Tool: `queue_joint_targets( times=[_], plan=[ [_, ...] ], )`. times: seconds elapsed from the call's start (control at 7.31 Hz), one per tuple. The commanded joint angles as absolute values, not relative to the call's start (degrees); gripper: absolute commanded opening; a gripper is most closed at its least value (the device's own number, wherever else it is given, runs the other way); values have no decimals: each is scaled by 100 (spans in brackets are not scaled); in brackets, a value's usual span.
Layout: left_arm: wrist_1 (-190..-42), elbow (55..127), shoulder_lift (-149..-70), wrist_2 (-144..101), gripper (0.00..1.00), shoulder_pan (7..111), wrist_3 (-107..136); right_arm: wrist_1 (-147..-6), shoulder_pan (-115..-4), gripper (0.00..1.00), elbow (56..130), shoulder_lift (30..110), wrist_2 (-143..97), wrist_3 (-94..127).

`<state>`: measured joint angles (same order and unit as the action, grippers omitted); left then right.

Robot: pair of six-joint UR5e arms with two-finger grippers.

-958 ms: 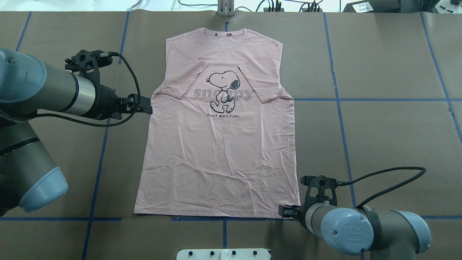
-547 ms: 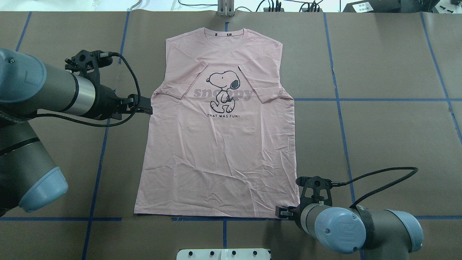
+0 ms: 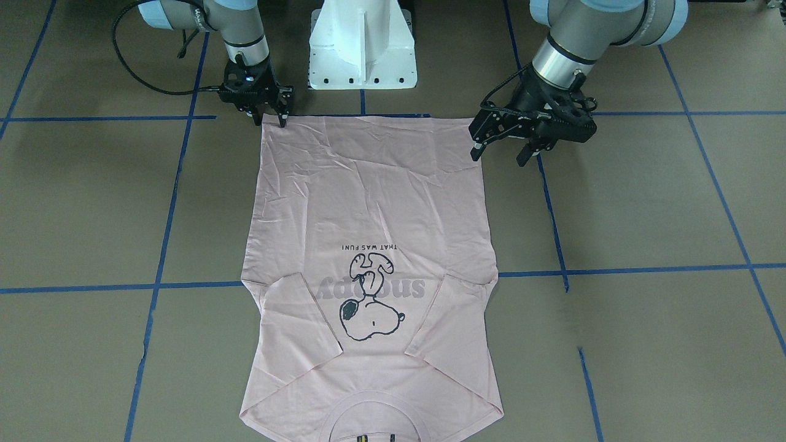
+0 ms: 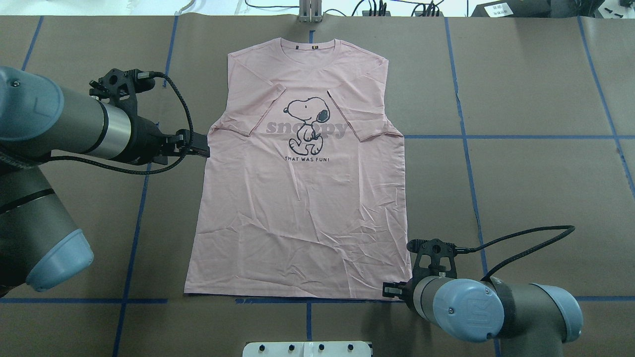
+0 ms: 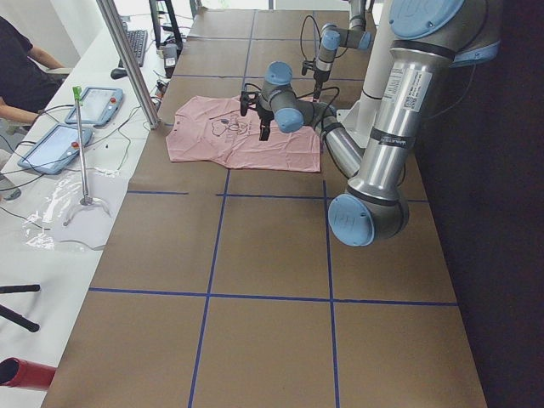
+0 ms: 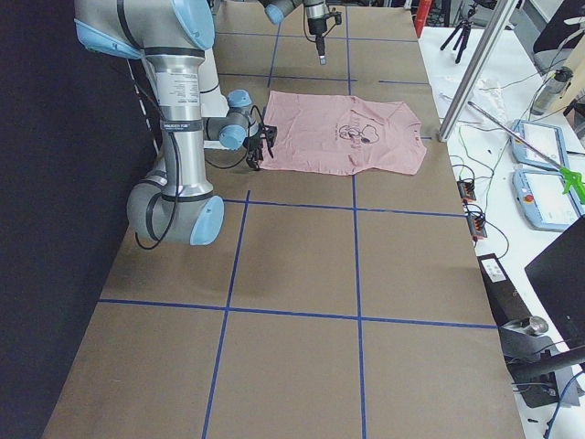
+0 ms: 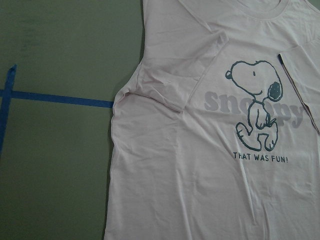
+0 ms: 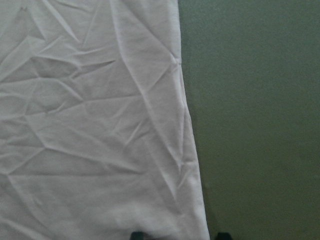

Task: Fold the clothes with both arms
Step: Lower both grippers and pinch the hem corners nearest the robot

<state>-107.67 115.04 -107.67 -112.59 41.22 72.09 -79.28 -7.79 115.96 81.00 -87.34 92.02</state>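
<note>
The pale pink T-shirt [image 4: 302, 198] lies flat, print up, both sleeves folded in over the chest, collar at the far edge. My left gripper [image 3: 497, 158] is open and hovers off the shirt's side edge [image 7: 120, 150], below the folded sleeve, holding nothing. My right gripper [image 3: 269, 121] is open and low at the near hem corner. In the right wrist view its fingertips [image 8: 137, 235] straddle the shirt's side edge [image 8: 192, 150]. In the overhead view the right gripper [image 4: 389, 290] sits at that same corner.
The white pedestal base [image 3: 362, 43] stands just behind the hem. Blue tape lines [image 4: 521, 137] grid the brown tabletop. A metal post [image 4: 310, 12] rises beyond the collar. A person [image 5: 21, 72] sits by tablets at the far side bench.
My right arm has shifted a little to the left, its gripper staying at the hem corner. The left arm and the shirt have not moved.
</note>
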Motion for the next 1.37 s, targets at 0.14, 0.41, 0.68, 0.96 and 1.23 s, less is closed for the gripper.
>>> queue_joint_targets(
  times=[0.14,0.41,0.68,0.96,1.23],
  plan=[
    [-10767,11470,-10784,-11268,100,4105,7216,-7928,-844,0,11637,8121,-8754,9202],
    [-10758,11496,-10784,-11276,100,4087,7233,-7928,-870,0,11802,8112,-8754,9202],
    [-10749,11417,-10714,-11478,100,3939,8158,-7928,-896,0,12067,8121,-8736,9202],
    [-10732,11898,-10127,-10876,100,2914,9381,-7928,-940,0,12085,8104,-8736,9202],
    [-10662,11944,-9985,-9964,100,1903,10507,-7919,-949,0,12094,8086,-8745,9202]
  ],
)
